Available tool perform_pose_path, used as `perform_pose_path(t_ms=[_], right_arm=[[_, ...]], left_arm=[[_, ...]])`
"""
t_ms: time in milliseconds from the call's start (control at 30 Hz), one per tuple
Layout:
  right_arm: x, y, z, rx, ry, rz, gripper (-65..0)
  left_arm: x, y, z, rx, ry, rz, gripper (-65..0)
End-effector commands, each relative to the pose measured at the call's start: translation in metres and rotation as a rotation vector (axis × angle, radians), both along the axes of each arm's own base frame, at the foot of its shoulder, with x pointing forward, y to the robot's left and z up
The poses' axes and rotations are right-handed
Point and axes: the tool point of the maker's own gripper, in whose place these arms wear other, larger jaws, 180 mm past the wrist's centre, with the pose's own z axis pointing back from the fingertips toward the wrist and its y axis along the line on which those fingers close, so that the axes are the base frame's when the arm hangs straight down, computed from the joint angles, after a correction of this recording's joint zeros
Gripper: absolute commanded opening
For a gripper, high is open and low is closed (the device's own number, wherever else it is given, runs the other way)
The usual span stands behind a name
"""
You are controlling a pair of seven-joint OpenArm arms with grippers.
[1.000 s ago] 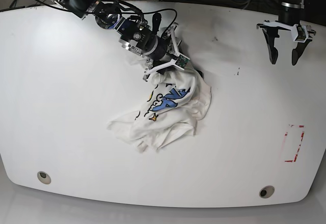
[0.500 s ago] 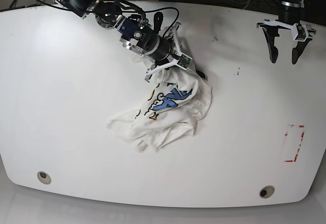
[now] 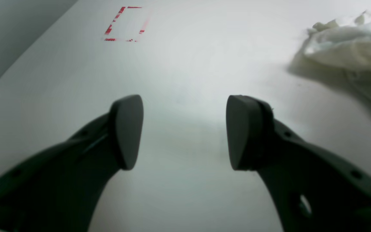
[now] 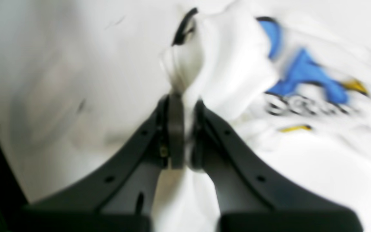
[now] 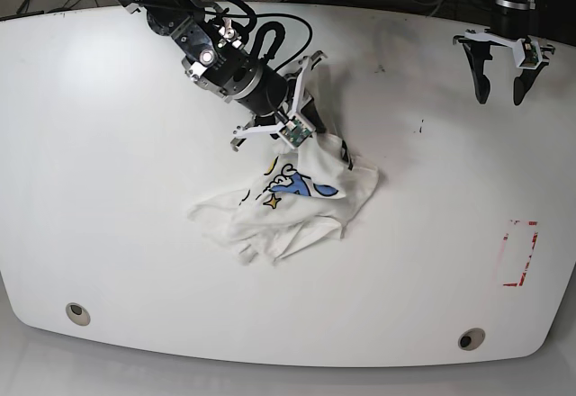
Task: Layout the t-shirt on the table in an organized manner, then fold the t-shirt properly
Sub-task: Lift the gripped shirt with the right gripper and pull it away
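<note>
The t-shirt (image 5: 288, 200) lies crumpled near the middle of the white table (image 5: 117, 216), its blue and yellow print (image 5: 292, 183) facing up. My right gripper (image 5: 304, 128) is shut on a fold of white cloth at the heap's far edge; in the right wrist view the cloth (image 4: 204, 64) is pinched between the dark fingers (image 4: 175, 135), with the blue print (image 4: 304, 77) beyond. My left gripper (image 5: 499, 94) hangs open at the far right of the table, apart from the shirt. In the left wrist view its fingertips (image 3: 127, 129) stand wide over bare table, the t-shirt (image 3: 346, 45) off to the upper right.
A red tape rectangle (image 5: 519, 252) marks the table near its right edge. Two round grommet holes (image 5: 77, 312) (image 5: 470, 338) sit along the front edge. Cables run behind the far edge. A few dark specks (image 5: 420, 127) lie right of the shirt.
My right gripper has shut on the shirt's far edge and risen a little, lifting that cloth with it. The left arm has not moved.
</note>
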Motion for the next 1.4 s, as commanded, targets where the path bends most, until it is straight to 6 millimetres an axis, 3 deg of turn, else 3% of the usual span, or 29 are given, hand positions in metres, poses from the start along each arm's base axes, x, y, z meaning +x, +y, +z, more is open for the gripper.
perform_pose_path(t_ms=[0, 300, 567, 867, 1000, 1133, 1367], right_arm=[[0.004, 0.007, 0.018, 0.075, -0.035, -0.003, -65.0], [0.01, 0.015, 0.026, 0.174, 0.01, -0.092, -65.0], [0.054, -0.041, 0.042, 0.23, -0.052, -0.35, -65.0], [0.082, -0.114, 0.055, 0.173, -0.144, -0.483, -65.0], [0.092, -0.15, 0.07, 0.201, -0.191, -0.545, -65.0], [0.1, -0.184, 0.085, 0.216, -0.221, -0.603, -65.0], [0.103, -0.206, 0.101, 0.26, -0.222, -0.628, -65.0]], left_arm=[[0.002, 0.001, 0.012, 0.008, -0.045, -0.009, -26.5], [0.003, 0.002, 0.013, 0.01, -0.047, -0.009, -26.5], [0.003, 0.004, 0.014, 0.018, -0.045, -0.015, -26.5], [0.004, -0.001, 0.011, 0.051, -0.025, -0.05, -26.5], [0.006, -0.026, 0.006, 0.015, -0.011, -0.151, -26.5], [0.014, -0.044, 0.017, -0.01, -0.047, -0.223, -26.5], [0.037, -0.077, 0.036, -0.03, -0.128, -0.304, -26.5]])
